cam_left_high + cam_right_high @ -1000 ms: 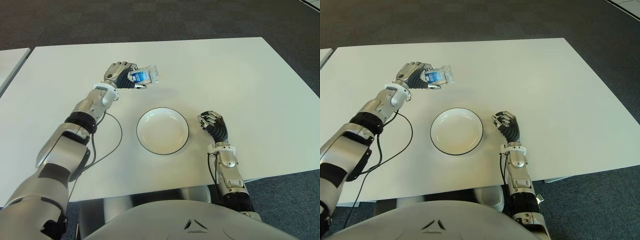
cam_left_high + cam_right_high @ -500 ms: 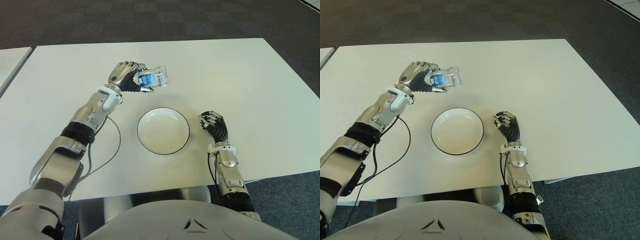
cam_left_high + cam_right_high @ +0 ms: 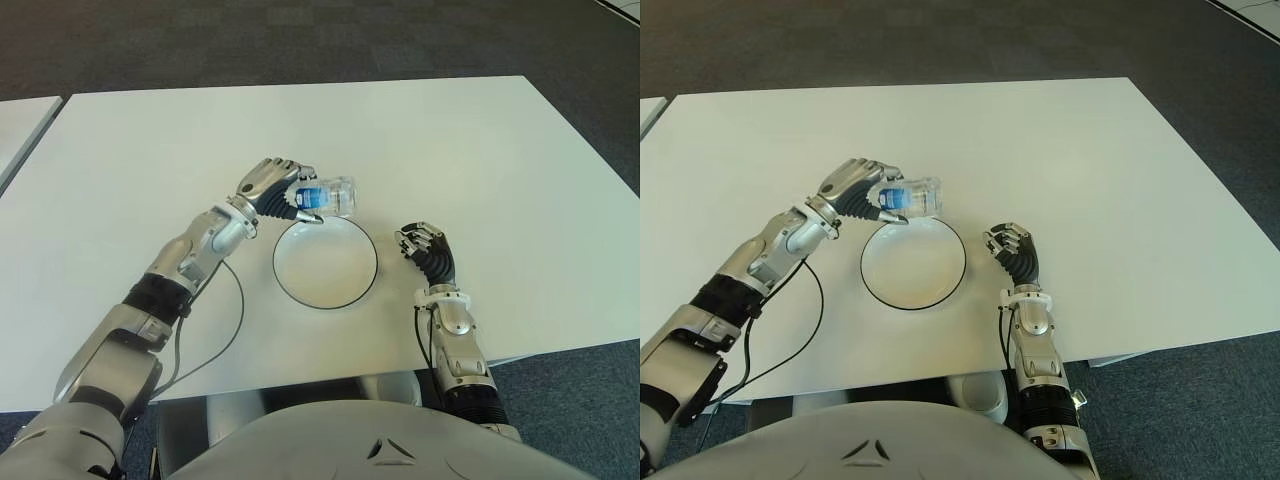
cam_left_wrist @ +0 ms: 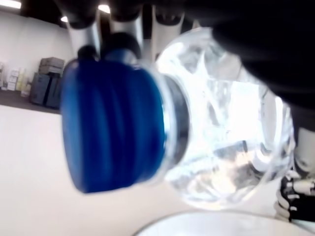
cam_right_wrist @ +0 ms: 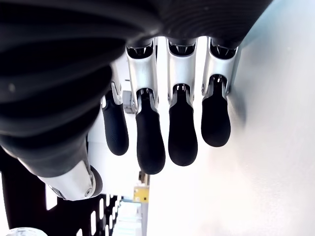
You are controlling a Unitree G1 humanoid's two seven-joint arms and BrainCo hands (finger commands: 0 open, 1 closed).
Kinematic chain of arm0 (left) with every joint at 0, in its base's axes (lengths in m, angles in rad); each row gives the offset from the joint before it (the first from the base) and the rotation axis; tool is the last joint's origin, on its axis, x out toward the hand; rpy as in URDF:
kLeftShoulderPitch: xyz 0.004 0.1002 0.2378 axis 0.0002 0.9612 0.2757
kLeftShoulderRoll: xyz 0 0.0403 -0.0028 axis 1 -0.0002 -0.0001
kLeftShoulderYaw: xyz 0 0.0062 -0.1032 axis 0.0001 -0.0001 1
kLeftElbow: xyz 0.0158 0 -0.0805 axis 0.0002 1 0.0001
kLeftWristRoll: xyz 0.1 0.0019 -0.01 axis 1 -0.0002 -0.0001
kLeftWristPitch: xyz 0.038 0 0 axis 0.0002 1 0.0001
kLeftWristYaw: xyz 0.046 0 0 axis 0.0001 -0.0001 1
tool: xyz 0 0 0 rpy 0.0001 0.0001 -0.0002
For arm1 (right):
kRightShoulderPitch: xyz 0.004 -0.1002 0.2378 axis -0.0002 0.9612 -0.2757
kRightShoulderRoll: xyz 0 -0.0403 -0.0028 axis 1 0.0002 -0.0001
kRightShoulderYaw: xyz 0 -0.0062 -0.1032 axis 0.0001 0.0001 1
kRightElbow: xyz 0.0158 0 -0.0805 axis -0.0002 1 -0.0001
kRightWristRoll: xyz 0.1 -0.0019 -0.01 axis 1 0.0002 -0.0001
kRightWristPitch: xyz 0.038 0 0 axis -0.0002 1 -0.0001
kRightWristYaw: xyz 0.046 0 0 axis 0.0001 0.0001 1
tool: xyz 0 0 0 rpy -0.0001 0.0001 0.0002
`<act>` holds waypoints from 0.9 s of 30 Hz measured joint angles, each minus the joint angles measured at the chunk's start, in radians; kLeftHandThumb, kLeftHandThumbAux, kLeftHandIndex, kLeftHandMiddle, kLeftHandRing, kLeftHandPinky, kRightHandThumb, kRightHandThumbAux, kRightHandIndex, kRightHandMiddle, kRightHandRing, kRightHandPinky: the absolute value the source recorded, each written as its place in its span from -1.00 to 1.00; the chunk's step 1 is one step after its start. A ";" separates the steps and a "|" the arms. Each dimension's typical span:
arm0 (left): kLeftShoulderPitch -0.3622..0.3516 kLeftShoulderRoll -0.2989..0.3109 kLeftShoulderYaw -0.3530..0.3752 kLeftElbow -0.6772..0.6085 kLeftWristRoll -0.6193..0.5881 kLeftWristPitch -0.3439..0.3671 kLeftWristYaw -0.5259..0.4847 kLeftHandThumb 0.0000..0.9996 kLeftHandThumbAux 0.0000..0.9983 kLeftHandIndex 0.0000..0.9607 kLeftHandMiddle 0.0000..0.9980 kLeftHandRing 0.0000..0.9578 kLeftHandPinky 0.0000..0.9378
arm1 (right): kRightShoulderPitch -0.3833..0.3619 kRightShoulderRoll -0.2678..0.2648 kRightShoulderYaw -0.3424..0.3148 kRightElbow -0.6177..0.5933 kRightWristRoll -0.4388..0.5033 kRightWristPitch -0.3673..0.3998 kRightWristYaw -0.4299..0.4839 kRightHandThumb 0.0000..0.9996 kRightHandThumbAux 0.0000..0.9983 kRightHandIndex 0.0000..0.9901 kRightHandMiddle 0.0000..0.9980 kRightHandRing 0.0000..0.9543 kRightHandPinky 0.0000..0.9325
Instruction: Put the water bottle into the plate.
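Note:
A small clear water bottle with a blue label and blue cap is held on its side in my left hand, whose fingers are curled around it. It hangs above the middle of the far rim of the white plate, a round dish with a dark edge near the table's front. In the left wrist view the bottle fills the picture, with the plate's rim below it. My right hand shows just right of the plate, fingers curled and holding nothing.
The white table stretches wide to the back and right. A black cable loops on the table under my left forearm. A second table's corner shows at the far left. Dark carpet surrounds the tables.
My left hand has carried the bottle toward me and to the right, from well behind the plate to above the middle of its far rim. The right hand has not moved.

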 measured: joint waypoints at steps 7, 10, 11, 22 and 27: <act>0.005 0.017 -0.061 0.047 0.077 -0.081 -0.001 0.70 0.34 -0.18 0.09 0.78 0.83 | 0.003 0.000 0.000 -0.003 0.000 0.000 0.000 0.41 0.46 -0.12 0.29 0.35 0.39; 0.005 0.021 -0.085 0.074 0.105 -0.117 -0.002 0.70 0.34 -0.17 0.10 0.78 0.84 | 0.006 0.000 0.000 -0.005 0.000 0.001 0.000 0.41 0.46 -0.12 0.29 0.34 0.38; 0.005 0.023 -0.094 0.080 0.112 -0.128 -0.002 0.70 0.34 -0.17 0.10 0.78 0.85 | 0.007 0.000 0.000 -0.006 0.000 0.003 0.000 0.41 0.46 -0.12 0.29 0.34 0.37; -0.051 0.032 -0.186 0.134 0.286 -0.189 0.102 0.70 0.34 -0.16 0.12 0.78 0.85 | 0.011 0.000 0.000 -0.010 0.000 0.005 0.001 0.41 0.46 -0.12 0.29 0.35 0.40; -0.084 0.022 -0.235 0.187 0.365 -0.182 0.215 0.71 0.33 -0.13 0.17 0.78 0.84 | 0.013 0.000 0.000 -0.012 0.000 0.006 0.002 0.41 0.46 -0.12 0.30 0.36 0.41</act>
